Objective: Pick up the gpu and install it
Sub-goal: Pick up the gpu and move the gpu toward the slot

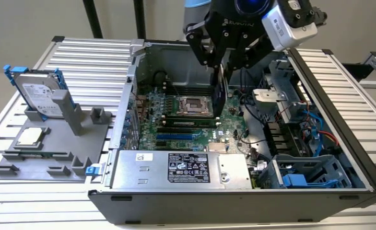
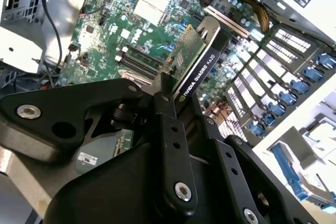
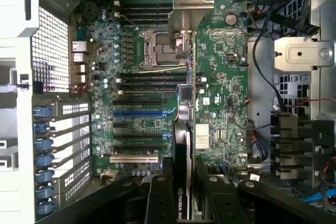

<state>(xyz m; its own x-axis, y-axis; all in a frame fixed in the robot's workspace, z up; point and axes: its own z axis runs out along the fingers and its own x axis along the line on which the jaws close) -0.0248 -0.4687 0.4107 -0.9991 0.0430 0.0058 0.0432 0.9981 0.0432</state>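
Observation:
The gpu [image 1: 220, 98] hangs on edge over the green motherboard [image 1: 175, 120] inside the open computer case [image 1: 341, 120]. My gripper [image 1: 225, 64] is shut on its upper end. In the first wrist view the gpu [image 3: 184, 129] appears edge-on, its silver end bracket [image 3: 190, 3] farthest from my gripper [image 3: 184, 195]. It hovers above the board beside the CPU socket [image 3: 163, 48], crossing the line of the expansion slots [image 3: 142, 114]. In the second wrist view the black fingers [image 2: 164, 114] clamp the gpu [image 2: 193, 61], with green board on one face and black shroud on the other.
A silver power supply [image 1: 182, 167] fills the case's near side, and cables with a drive cage [image 1: 303, 167] lie at the exterior view's right. Outside the case, a grey fixture [image 1: 47, 153] holds a hard drive [image 1: 41, 98] with blue rails and a small CPU chip [image 1: 31, 136].

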